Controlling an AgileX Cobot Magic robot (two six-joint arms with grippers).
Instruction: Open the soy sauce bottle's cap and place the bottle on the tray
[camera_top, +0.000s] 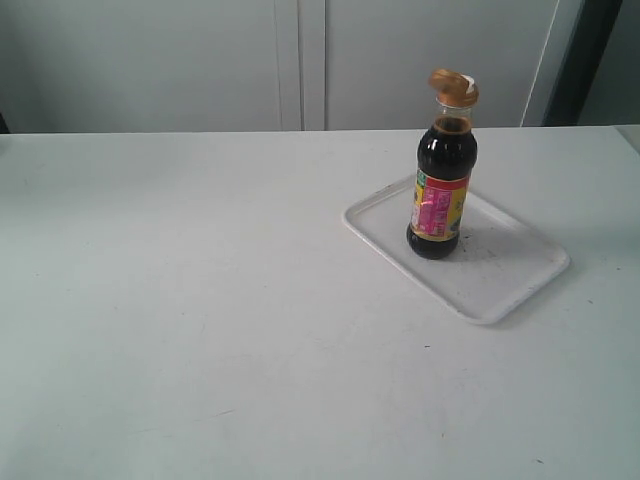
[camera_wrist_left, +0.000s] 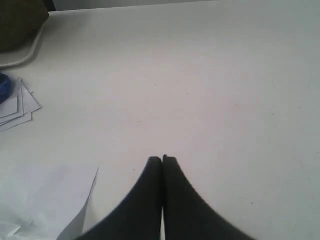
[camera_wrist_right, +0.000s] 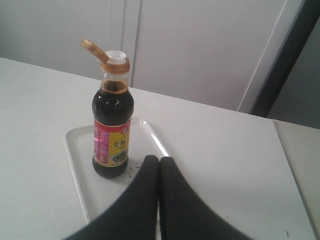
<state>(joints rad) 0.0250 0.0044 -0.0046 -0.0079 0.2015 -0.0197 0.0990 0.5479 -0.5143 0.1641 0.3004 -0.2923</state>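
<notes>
On the tray: the small clear glass soy sauce bottle (camera_top: 441, 190) stands upright within the flat white plastic tray (camera_top: 520, 285).
Cap: gold-brown flip-top cap (camera_top: 453, 86) hinged open.
Grippers: left gripper (camera_wrist_left: 162, 159) and right gripper (camera_wrist_right: 159, 159) both closed, empty, off the bottle.
Remaining: apparently nothing.

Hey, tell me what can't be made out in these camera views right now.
- Dark rounded object, left wrist view: cut off by the corner, unidentifiable.
- Blue item on white paper sheets, same view: mostly out of frame.
- Flat white plastic tray, right wrist view: near part hidden behind the shut black right tool.
- Glass soy sauce bottle's red-yellow label: text too small.
</notes>
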